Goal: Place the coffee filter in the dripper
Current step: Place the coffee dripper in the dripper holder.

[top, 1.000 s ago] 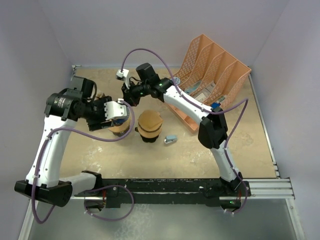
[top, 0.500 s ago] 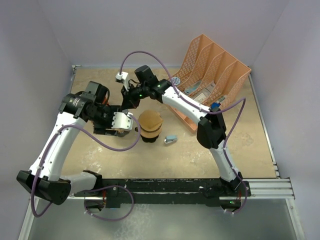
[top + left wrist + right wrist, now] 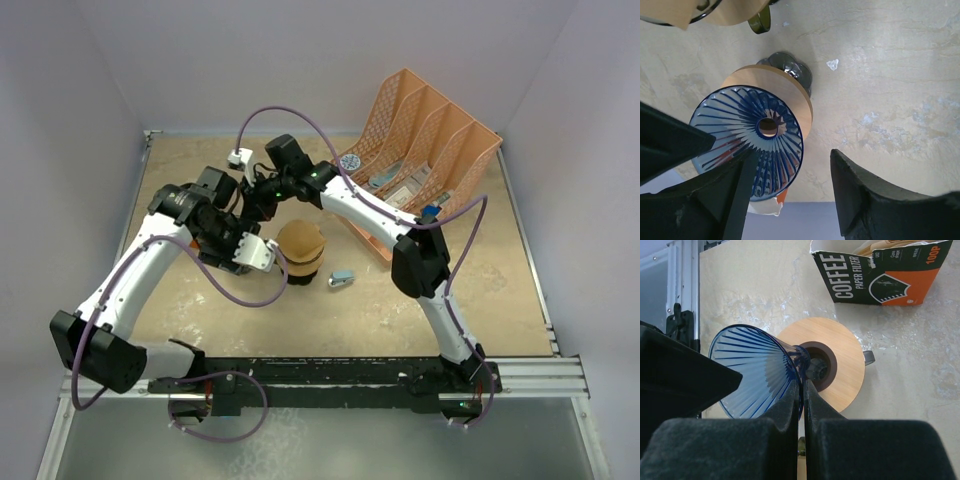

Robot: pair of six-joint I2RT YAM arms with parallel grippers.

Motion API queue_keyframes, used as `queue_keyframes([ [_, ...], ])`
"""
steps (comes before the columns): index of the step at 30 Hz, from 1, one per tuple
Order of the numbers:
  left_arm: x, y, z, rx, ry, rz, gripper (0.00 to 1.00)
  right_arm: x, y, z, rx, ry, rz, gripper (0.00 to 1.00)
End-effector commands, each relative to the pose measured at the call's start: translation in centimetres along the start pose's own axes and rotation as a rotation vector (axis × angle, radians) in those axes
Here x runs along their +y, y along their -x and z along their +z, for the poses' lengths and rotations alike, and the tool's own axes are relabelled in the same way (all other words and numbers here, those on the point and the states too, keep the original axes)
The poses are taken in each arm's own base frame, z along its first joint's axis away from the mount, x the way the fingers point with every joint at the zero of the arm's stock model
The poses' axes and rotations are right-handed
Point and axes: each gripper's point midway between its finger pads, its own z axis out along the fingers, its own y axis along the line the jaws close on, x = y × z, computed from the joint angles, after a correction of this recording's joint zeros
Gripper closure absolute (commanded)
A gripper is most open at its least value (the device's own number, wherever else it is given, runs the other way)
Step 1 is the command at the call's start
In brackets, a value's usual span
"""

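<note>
**Blue dripper (image 3: 757, 370) pinched by right gripper (image 3: 802, 390), left gripper (image 3: 792, 162) agape**

Top: both wrists meet far left over the table (image 3: 500, 300), just left of a brown pot (image 3: 300, 250).
Left wrist: fingers stand apart, gripping nothing, facing the dripper's ribbed inside.
Right wrist: fingers closed on the dripper's wall. The coffee filters (image 3: 875, 246) sit in their box (image 3: 855, 280) nearby.

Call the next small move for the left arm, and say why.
Probably send the left gripper to the dripper's wall to take it from the right gripper. Its jaws are open and empty. The dripper shows bare ribs with no paper inside. The right gripper is shut on the dripper's wall, so it looks held out for the left one to take.
</note>
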Motion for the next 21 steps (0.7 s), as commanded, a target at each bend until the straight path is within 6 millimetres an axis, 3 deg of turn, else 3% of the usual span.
queue_keyframes([
  [1,0.6,-0.4,1.0,0.039,-0.009,0.071,0.42,1.3,2.4,-0.5,-0.052,0.039,-0.032,1.00],
  [21,0.0,-1.5,3.1,0.144,-0.051,0.074,0.73,1.4,2.5,-0.4,-0.057,0.052,-0.042,1.00],
])
